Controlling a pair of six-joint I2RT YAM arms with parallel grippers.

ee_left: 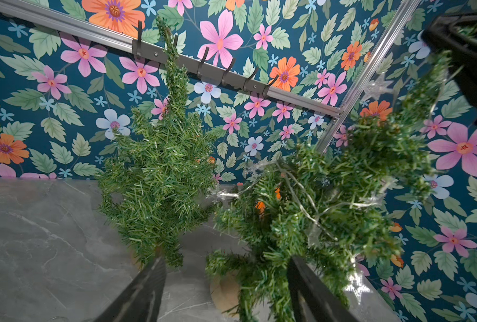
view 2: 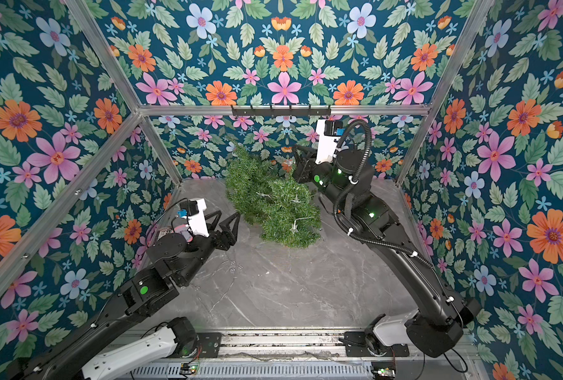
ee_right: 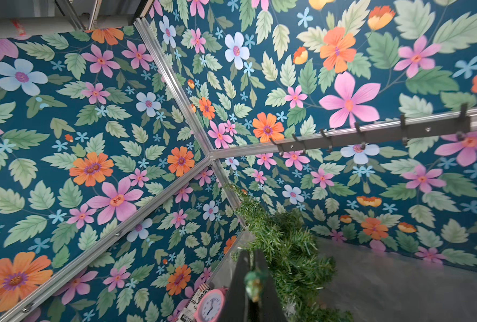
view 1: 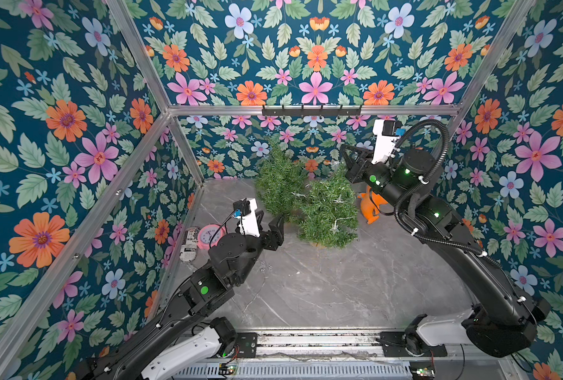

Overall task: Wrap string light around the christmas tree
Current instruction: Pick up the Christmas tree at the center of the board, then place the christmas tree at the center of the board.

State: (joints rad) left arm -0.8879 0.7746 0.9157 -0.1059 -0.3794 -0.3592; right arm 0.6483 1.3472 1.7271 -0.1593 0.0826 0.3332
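Observation:
The christmas tree [view 1: 329, 210] [view 2: 286, 217] stands at the back of the table and leans right. A thin string light [ee_left: 301, 200] with clear star bulbs [view 1: 335, 227] drapes across its branches. My right gripper [view 1: 344, 151] [view 2: 296, 153] [ee_right: 249, 256] is raised at the tree's top, shut on a green tip of the tree [ee_right: 254, 281]. My left gripper [view 1: 270, 218] [view 2: 225, 220] [ee_left: 226, 260] is open, raised to the tree's left. Nothing sits between its fingers, and the branches [ee_left: 248, 267] stay clear of the gap.
A second bare green tree [view 1: 280, 177] [ee_left: 162, 172] stands upright just behind and to the left. A pink clock [view 1: 211, 235] and a printed can [view 1: 189, 245] lie by the left wall. An orange object [view 1: 370, 205] sits behind the right arm. A hook rail [view 1: 311, 110] crosses the back wall.

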